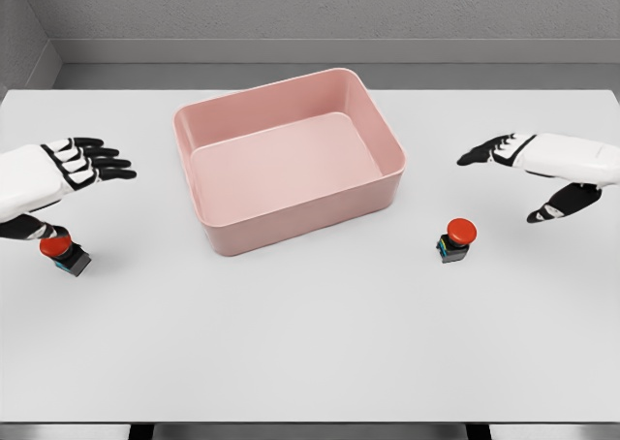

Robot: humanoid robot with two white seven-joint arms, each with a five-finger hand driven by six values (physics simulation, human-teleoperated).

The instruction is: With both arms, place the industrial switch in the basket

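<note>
Two industrial switches with red mushroom buttons stand on the white worktop [310, 343]. The right switch [455, 240] is near the right side of the pink basket [232, 232], apart from it and upright. The left switch [65, 252] is at the left edge, upright, and the thumb of the left robot hand [73, 169] touches its red cap or is just above it; I cannot tell which. The fingers of this hand are spread and hold nothing. The right robot hand [528, 173] hovers to the far right of the right switch, its fingers extended and its thumb pointing down, and it holds nothing. The basket stands at the centre, a little to the far side.
</note>
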